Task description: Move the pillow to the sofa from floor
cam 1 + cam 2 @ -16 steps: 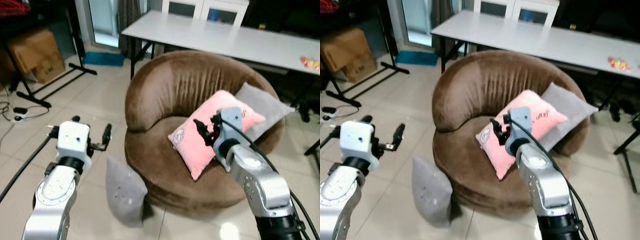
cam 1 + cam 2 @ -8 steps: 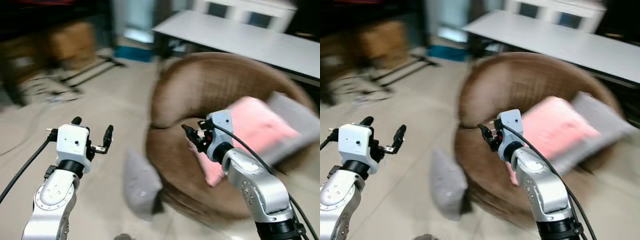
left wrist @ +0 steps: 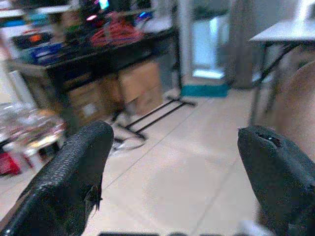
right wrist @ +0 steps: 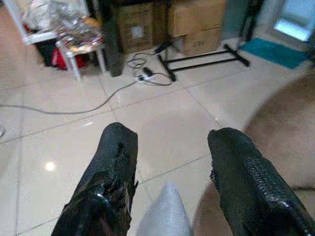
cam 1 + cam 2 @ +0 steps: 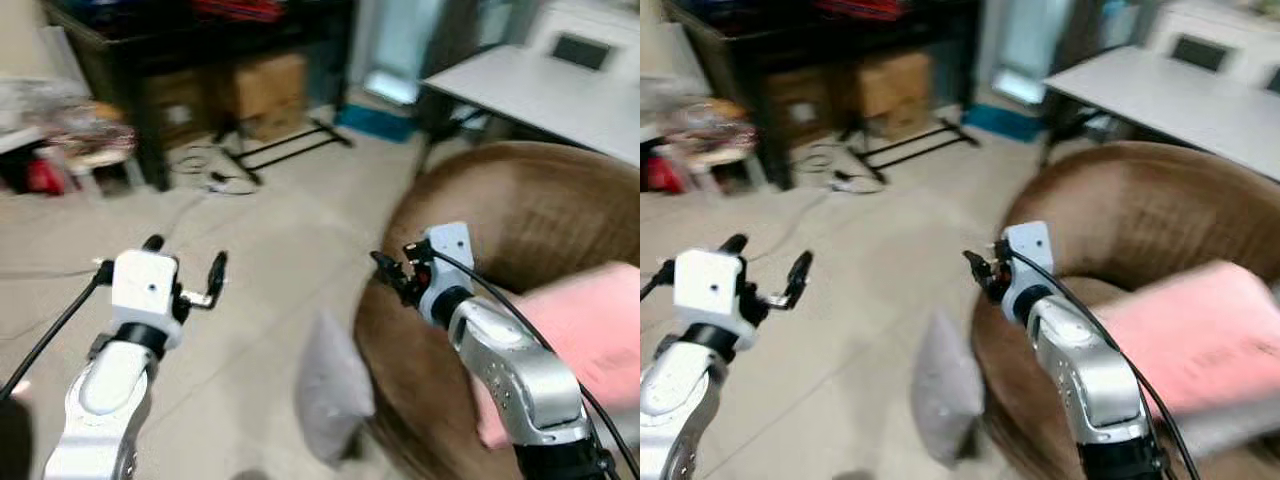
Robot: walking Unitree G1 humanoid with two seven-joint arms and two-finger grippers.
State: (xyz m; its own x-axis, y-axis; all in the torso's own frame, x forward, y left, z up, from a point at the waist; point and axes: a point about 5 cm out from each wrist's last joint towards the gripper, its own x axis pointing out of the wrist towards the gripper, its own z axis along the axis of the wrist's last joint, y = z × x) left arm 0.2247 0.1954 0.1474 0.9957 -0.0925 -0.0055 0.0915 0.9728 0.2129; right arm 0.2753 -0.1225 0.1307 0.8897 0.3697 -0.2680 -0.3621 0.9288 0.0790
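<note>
I've got the brown sofa on my right, a round tub shape with a high curved back; a pink pillow already lies on its seat. The tiled floor on my left is the open room: wide bare tiles running back to a dark shelf with cardboard boxes under it, and a cable trailing near a stand's legs. A white table sits behind the sofa, so no room to reach from that side.

The grey pillow is the one to move. It stands on edge on the floor, leaning against the sofa's outer base, low between my two arms.

Right gripper is held out in front, over the sofa's near rim, fingers spread and empty, with the grey pillow's tip showing just below and between them. Left gripper is raised over bare floor, fingers wide apart, holding nothing.

I judge both are just parked high for turning; I need to drop down toward the pillow, minding the sofa's edge.
</note>
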